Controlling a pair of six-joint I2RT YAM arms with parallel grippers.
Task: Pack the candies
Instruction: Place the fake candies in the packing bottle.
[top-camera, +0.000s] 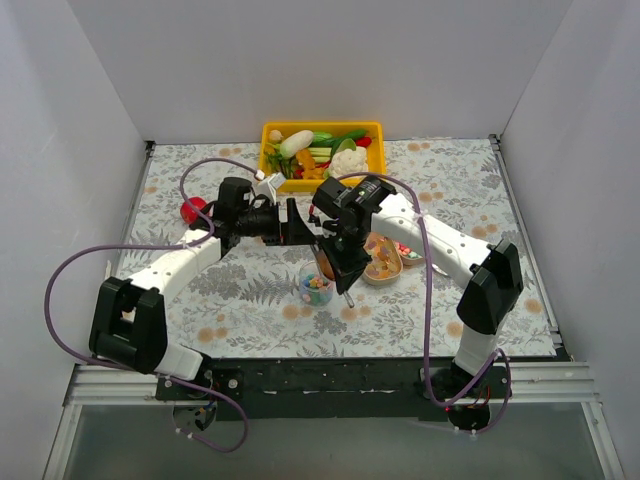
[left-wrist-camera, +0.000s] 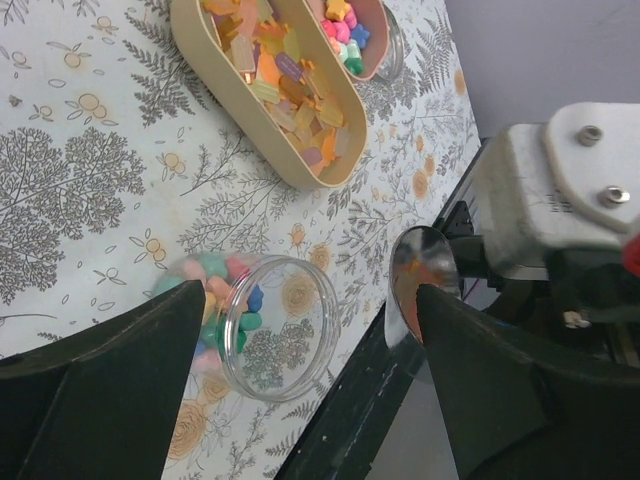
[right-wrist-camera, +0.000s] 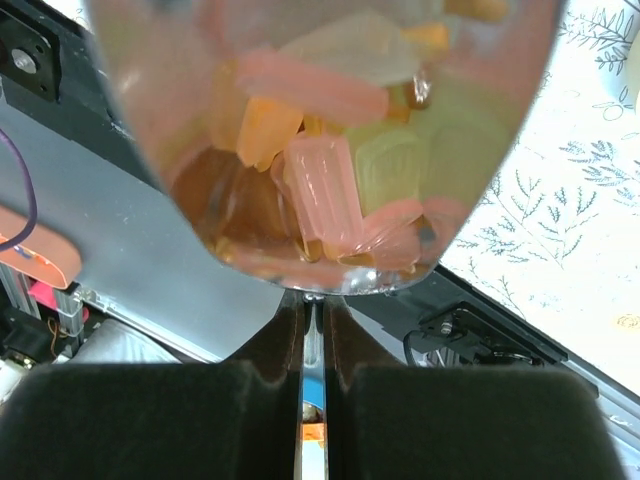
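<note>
A clear jar (left-wrist-camera: 272, 328) (top-camera: 316, 288) part-filled with pastel candies (left-wrist-camera: 218, 298) stands on the floral cloth. My left gripper (left-wrist-camera: 310, 300) (top-camera: 300, 228) hovers over it with its jaws wide open, the jar showing between them and not gripped. My right gripper (right-wrist-camera: 313, 300) (top-camera: 340, 262) is shut on the handle of a metal spoon (right-wrist-camera: 330, 150) (left-wrist-camera: 418, 285). The spoon's bowl is heaped with pink, orange and yellow candies (right-wrist-camera: 322, 185) and hangs just above and beside the jar. More orange and yellow candies (left-wrist-camera: 285, 80) fill a tan oval dish (top-camera: 382, 266).
A pink dish (left-wrist-camera: 372, 45) (top-camera: 406, 250) with bright sweets sits next to the tan dish. A yellow bin (top-camera: 322, 150) of toy vegetables stands at the back centre, a red ball (top-camera: 192, 210) at the left. The table's black front edge (left-wrist-camera: 360, 400) runs close to the jar.
</note>
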